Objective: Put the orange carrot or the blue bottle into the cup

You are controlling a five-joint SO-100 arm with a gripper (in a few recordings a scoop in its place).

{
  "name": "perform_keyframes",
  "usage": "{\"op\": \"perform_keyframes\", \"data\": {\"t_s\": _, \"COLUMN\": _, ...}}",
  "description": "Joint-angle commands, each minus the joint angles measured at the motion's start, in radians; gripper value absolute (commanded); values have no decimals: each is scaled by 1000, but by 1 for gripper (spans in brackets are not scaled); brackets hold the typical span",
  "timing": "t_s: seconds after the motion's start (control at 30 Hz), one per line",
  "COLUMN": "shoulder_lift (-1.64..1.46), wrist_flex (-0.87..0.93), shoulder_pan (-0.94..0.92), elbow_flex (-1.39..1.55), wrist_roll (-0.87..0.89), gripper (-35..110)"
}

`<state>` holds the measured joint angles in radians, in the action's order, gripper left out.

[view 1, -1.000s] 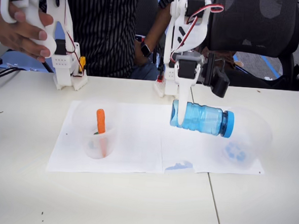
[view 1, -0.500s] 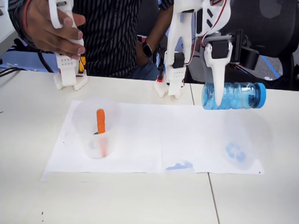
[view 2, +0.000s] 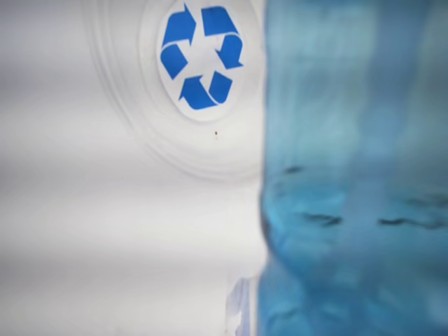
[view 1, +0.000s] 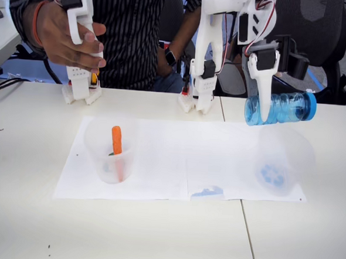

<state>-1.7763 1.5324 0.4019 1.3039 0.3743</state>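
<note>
A white table (view 1: 27, 214) with white paper sheets (view 1: 159, 164) lies under me; a black chair (view 1: 308, 32) and a person's striped shirt (view 1: 126, 33) stand behind. Below and left of my claw (view 1: 261, 108), the orange carrot (view 1: 116, 141) stands in a second cup (view 1: 110, 152). My claw pinches the blue bottle (view 1: 283, 108) aloft, lengthwise horizontal, cap rightward, above the cup (view 1: 282, 162).

Blue bottle (view 1: 283, 108) lying sideways in my grip, above the cup (view 1: 284, 162) with the recycling mark; orange carrot (view 1: 117, 141) upright in the other cup (view 1: 110, 149)
</note>
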Motion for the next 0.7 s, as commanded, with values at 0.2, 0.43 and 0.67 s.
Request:
{"op": "perform_keyframes", "data": {"t_s": 0.2, "shoulder_lift": -29, "wrist_flex": 14, "shoulder_pan": 54, "elbow_flex": -14, "wrist_roll": 11, "gripper": 16}}
{"op": "perform_keyframes", "data": {"t_s": 0.43, "shoulder_lift": -44, "wrist_flex": -55, "shoulder_pan": 147, "elbow_flex": 83, "wrist_roll": 11, "gripper": 16}}
{"op": "perform_keyframes", "data": {"t_s": 0.67, "shoulder_lift": -28, "wrist_flex": -91, "shoulder_pan": 104, "elbow_flex": 103, "wrist_roll": 11, "gripper": 16}}
